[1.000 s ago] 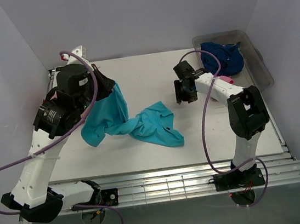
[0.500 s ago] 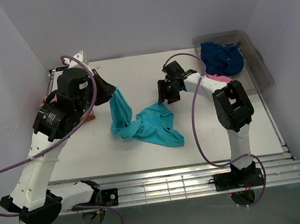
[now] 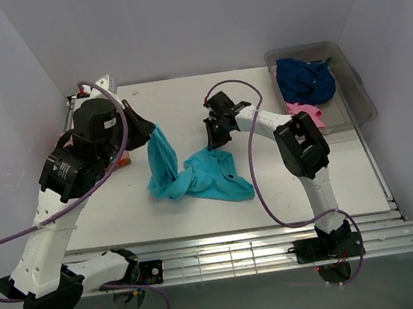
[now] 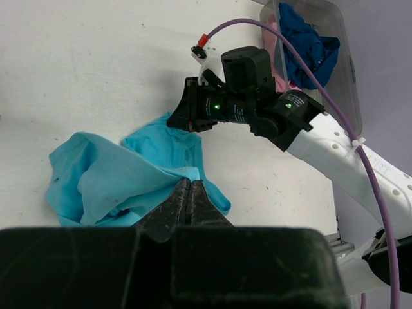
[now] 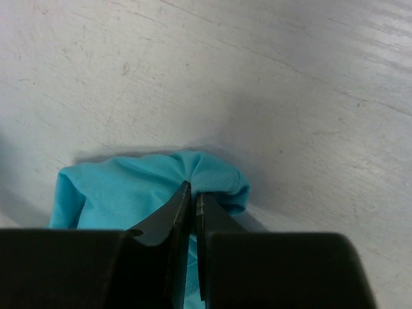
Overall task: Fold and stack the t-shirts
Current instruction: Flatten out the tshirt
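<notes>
From above, the turquoise t-shirt [image 3: 210, 178] is seen near the middle of the white table [image 3: 184, 100]. One end is raised at 9 o'clock by the left gripper [image 3: 144, 128], which is clamped on the cloth. The rest is spread in a rumpled heap on the surface. The right gripper [image 3: 212, 140] is set at the heap's 12 o'clock edge. At 2 o'clock, a navy t-shirt [image 3: 305, 80] and a pink t-shirt [image 3: 306, 113] are held in a clear grey tub [image 3: 363, 99].

In the left wrist view, the left gripper's fingers [image 4: 180, 201] are pressed together on a fold of turquoise cloth. The right gripper [image 4: 180, 119] is seen at 12 o'clock, touching the shirt's far edge, with the tub [image 4: 347, 84] at 1 o'clock.

In the right wrist view, the right gripper [image 5: 192, 193] is closed to a sliver on a bunched edge of the turquoise t-shirt [image 5: 129, 187], and creases are drawn toward its tips.
</notes>
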Controlling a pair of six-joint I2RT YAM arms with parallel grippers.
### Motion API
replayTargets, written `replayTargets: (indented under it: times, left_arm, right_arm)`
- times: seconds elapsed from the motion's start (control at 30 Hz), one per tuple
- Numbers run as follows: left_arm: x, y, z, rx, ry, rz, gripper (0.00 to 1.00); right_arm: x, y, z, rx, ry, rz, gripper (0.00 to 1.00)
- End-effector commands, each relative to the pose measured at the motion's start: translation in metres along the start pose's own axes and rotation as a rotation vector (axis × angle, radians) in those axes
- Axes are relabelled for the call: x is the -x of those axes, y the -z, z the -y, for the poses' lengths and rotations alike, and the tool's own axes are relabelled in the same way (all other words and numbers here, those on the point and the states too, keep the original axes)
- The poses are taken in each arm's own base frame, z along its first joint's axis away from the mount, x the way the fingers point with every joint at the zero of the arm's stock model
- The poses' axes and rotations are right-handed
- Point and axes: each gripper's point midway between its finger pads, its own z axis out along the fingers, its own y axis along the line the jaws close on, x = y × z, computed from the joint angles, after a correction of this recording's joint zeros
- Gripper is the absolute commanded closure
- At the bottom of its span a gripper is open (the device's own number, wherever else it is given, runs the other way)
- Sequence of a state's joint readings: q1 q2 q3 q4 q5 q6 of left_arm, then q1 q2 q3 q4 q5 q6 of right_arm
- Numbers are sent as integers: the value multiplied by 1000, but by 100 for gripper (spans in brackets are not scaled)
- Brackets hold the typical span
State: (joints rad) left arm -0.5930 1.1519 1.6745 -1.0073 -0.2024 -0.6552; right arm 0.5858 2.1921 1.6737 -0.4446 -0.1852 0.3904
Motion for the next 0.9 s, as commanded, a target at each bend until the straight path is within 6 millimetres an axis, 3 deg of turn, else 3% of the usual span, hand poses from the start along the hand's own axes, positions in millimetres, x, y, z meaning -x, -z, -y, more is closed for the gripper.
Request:
replayTargets:
  times: [0.0,0.1,0.13,0.17,0.23,0.27,0.33,0.37,0.4,0.43,0.47,0.53,0.57,0.6,0.63,0.67,0.7,0.8,0.83,0.87]
  left_arm:
    - [10,10,-8,29,3,52,100]
    - [18,10,-23,112,-24,97,100]
    - [29,11,-37,190,-43,150,100]
    - [35,13,-44,232,-55,177,100]
    - [50,19,-63,344,-74,258,100]
    - [54,20,-70,377,-93,278,100]
    - [64,23,-75,411,-102,341,100]
    - [67,28,-83,444,-119,371,100]
    - [73,30,-83,440,-107,411,100]
    - [75,32,-85,446,-110,431,100]
    - [73,37,-93,470,-108,451,100]
    - [72,41,-98,473,-92,479,100]
    - [69,42,-101,476,-87,480,100]
    - [61,42,-105,477,-84,469,100]
    - [56,40,-108,477,-88,455,100]
    - [50,38,-110,475,-88,437,100]
    - [36,31,-111,465,-84,387,100]
    - [7,13,-104,393,-92,271,100]
    - [-5,5,-105,382,-89,232,100]
    - [-13,1,-104,367,-83,206,100]
  right_arm:
    - [38,38,-11,-26,54,126,92]
    - [82,87,-15,-103,111,252,92]
    - [119,119,-20,-135,121,360,92]
    - [124,136,-16,-171,132,355,92]
    - [154,178,-9,-223,126,441,92]
    - [176,217,-19,-210,131,533,92]
    - [187,254,-8,-212,120,590,92]
    - [187,264,-5,-208,118,602,92]
    - [187,291,-7,-202,125,647,92]
    - [185,303,-2,-218,124,661,92]
    - [181,325,-4,-226,135,696,92]
    - [162,322,8,-274,147,650,92]
    - [151,341,4,-274,150,671,92]
    - [132,324,15,-290,143,609,92]
    - [121,324,17,-292,139,594,92]
    - [106,337,15,-288,133,604,92]
    - [82,317,25,-304,119,527,92]
    - [23,306,30,-302,49,403,92]
    - [-15,280,36,-305,30,289,92]
    - [-42,281,34,-295,-30,252,92]
